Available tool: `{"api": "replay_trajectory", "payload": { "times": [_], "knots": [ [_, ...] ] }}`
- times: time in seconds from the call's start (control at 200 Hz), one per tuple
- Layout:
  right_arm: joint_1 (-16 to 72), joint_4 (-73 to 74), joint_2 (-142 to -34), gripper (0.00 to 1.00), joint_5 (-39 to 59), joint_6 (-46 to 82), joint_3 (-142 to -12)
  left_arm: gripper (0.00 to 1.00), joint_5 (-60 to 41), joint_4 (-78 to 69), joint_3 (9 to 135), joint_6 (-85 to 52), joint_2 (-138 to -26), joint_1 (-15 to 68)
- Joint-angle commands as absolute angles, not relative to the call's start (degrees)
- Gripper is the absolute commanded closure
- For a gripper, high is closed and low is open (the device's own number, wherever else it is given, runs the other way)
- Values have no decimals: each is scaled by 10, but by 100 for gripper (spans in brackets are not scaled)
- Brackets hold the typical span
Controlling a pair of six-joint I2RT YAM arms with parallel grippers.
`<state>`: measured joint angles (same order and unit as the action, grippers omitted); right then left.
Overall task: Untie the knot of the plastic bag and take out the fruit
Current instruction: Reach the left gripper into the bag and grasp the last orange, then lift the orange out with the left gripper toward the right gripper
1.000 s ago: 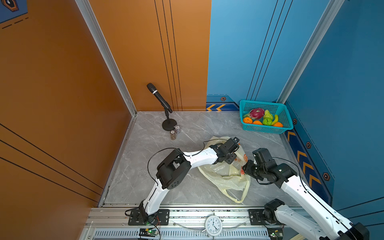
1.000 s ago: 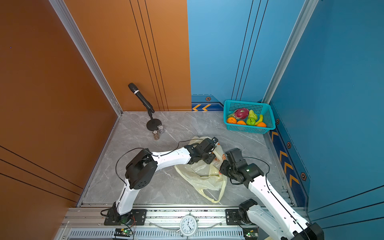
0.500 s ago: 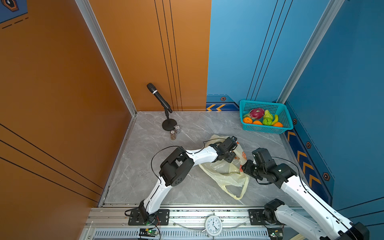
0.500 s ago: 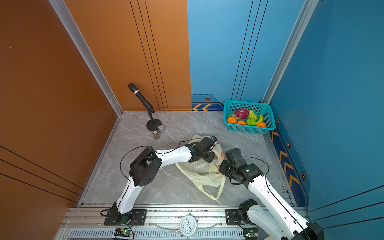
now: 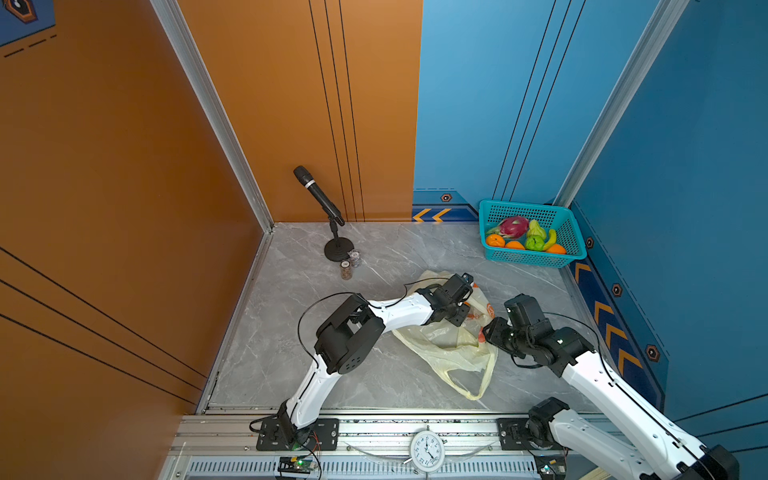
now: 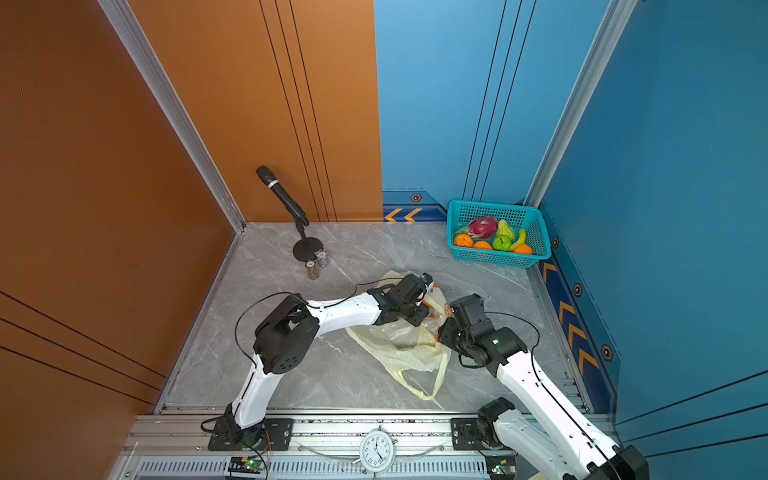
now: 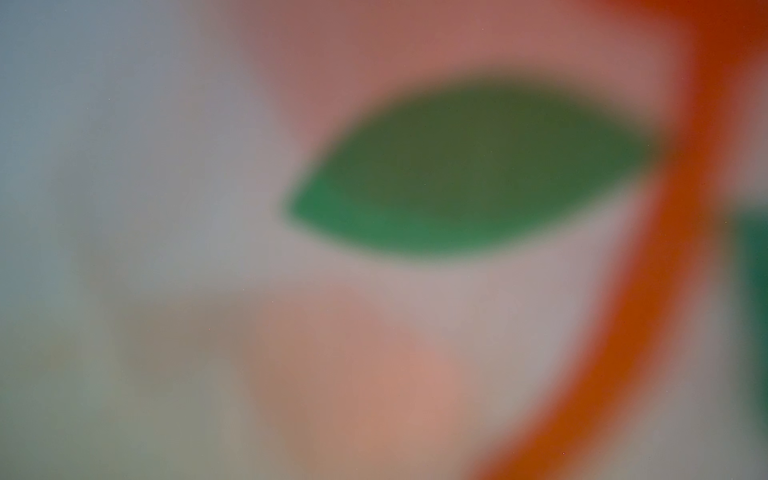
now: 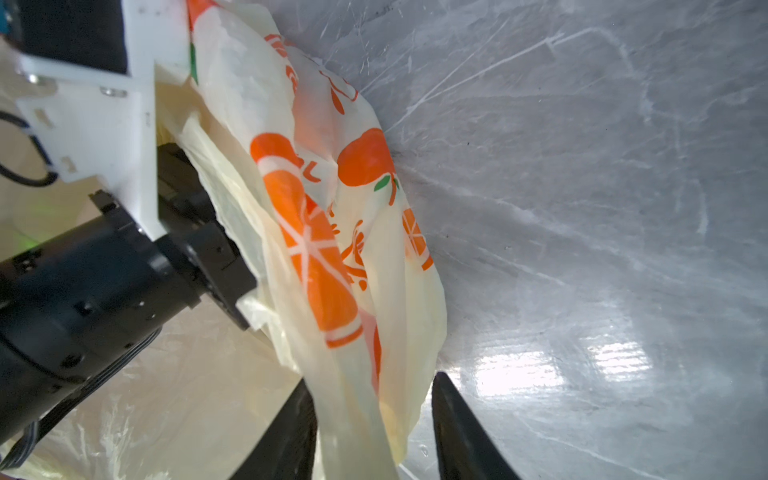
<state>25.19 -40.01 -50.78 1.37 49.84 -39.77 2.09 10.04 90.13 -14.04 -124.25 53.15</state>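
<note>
The plastic bag (image 5: 440, 345) (image 6: 399, 345) lies crumpled on the grey floor, pale yellow with orange fruit print. One loose handle loop (image 5: 473, 382) points to the front. The knot is out of view. My left gripper (image 5: 467, 318) (image 6: 424, 313) reaches into the bag's far side. Its fingers are hidden, and the left wrist view is filled by blurred bag film (image 7: 457, 174). My right gripper (image 5: 486, 332) (image 8: 374, 382) is at the bag's right edge, its jaws apart around a loose fold of the bag (image 8: 365, 249). Fruit (image 5: 515, 226) lies in the teal basket (image 5: 532, 257).
The basket (image 6: 498, 257) stands in the back right corner against the blue wall. A microphone on a stand (image 5: 318, 195) and two small jars (image 5: 349, 266) are at the back left. A clock (image 5: 426, 451) sits on the front rail.
The left arm shifted slightly at the bag and the film rumpled with it. The right arm kept its place.
</note>
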Motion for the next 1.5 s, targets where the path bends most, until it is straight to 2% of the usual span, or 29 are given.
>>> {"api": "replay_trajectory", "payload": {
  "times": [0.0,0.11,0.436,0.946,1.156,1.327,1.497],
  "knots": [
    [254,-373,-509,60,-17,505,-416,55,1,82,883,-143,-1197,532],
    [251,-351,-525,65,-19,504,-424,55,0,74,863,-131,-1173,535],
    [238,-336,-569,68,-38,479,-463,56,-16,50,805,-96,-1108,549],
    [218,-330,-582,67,-22,474,-434,56,-27,4,740,-65,-999,562],
    [214,-346,-554,62,-11,477,-436,56,-42,-40,705,-41,-955,561],
    [195,-335,-515,55,34,484,-450,56,-61,-120,658,-4,-915,555],
    [177,-325,-480,42,74,493,-483,56,-73,-159,635,-11,-885,542]
  ]
}}
